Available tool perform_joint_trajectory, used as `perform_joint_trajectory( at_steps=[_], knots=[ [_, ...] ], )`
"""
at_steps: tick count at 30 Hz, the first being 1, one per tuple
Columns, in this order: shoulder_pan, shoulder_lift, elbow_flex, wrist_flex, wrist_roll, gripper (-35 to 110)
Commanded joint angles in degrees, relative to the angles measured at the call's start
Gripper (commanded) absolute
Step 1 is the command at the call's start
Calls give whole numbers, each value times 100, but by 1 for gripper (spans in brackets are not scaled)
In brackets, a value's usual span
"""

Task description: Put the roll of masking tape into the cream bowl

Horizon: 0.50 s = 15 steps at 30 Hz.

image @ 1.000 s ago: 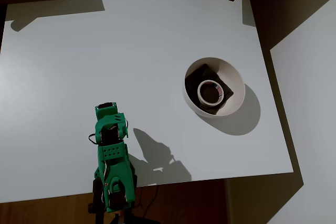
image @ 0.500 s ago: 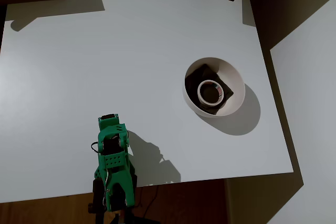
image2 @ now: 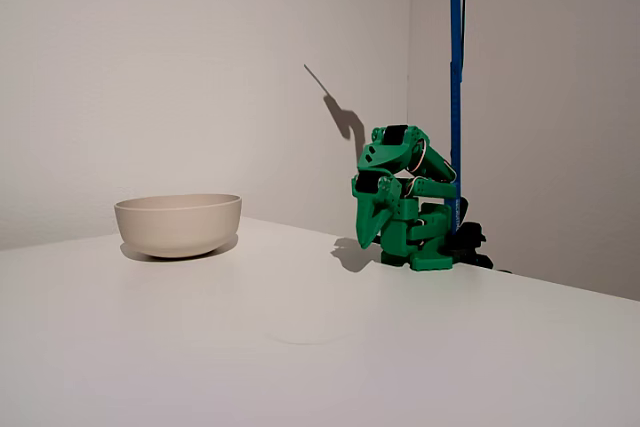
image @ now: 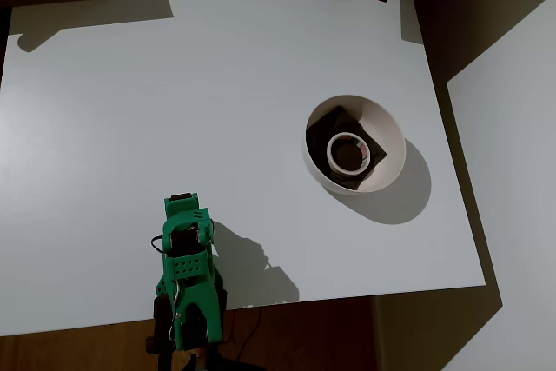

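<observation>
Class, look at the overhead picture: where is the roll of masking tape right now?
In the overhead view the roll of masking tape lies flat inside the cream bowl, right of centre on the white table, well away from the gripper.

- Pretty sure I'm parked in somebody's plain room at home or a small office, not a proper lab.
- I sit on a smooth white rectangular table (image: pixel 217 84) with wooden flooring (image: pixel 78 349) showing past its edge in the overhead view.
- Behind me in the fixed view: bare white painted walls (image2: pixel 180 67) meeting in a corner, plus a thin blue upright pole (image2: pixel 455 77).
</observation>
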Motion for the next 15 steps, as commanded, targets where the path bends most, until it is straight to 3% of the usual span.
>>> perform_joint_trajectory(
  at_steps=[1,15],
  knots=[
    [-18,18,-132,62,62,-4],
    [-18,18,-132,62,62,-8]
  ],
)
